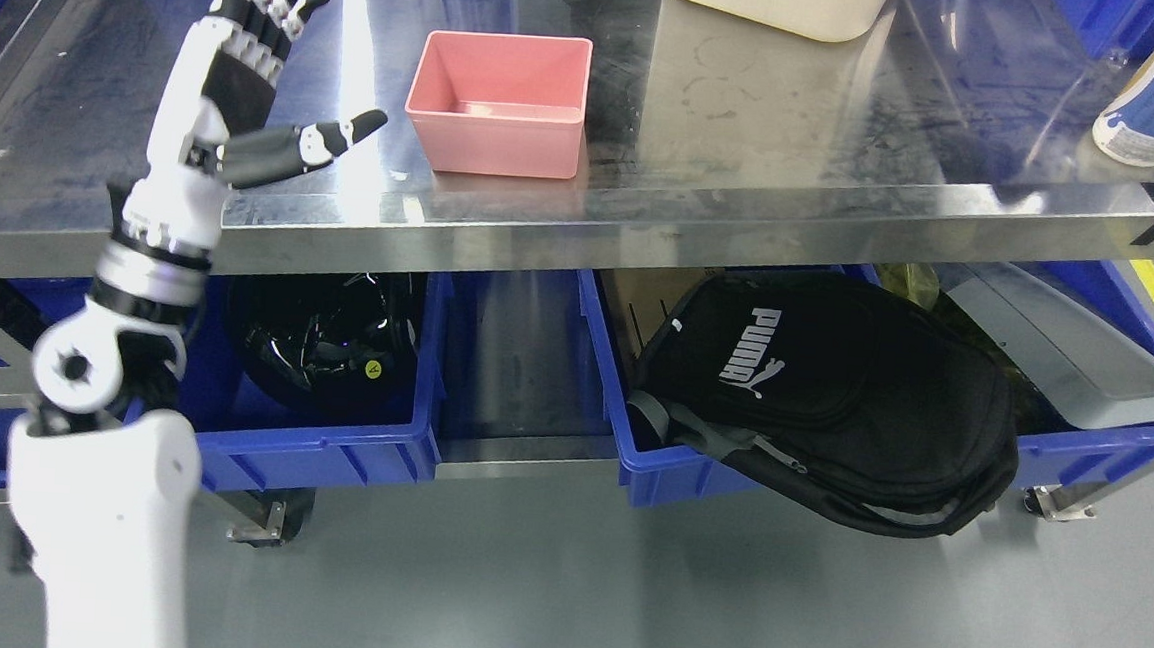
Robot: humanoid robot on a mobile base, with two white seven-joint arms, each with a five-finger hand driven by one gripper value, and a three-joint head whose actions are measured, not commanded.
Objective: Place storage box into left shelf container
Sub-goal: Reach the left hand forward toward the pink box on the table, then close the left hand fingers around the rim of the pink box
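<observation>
Raised above the steel bench [765,190], the robot's left hand [252,74] spreads its fingers wide and holds nothing, thumb pointing right. Just to its right, apart from the thumb tip, the pink storage box [498,104] sits upright and empty on the bench. Below the hand, a blue shelf container [329,449] holds a black helmet [321,333]; farther right, another carries a black backpack [833,400].

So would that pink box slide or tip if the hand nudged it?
The pink box would probably slide: the steel table looks smooth. It looks empty, likely light, and squat, so tipping seems unlikely. The open left hand isn't touching it.
</observation>
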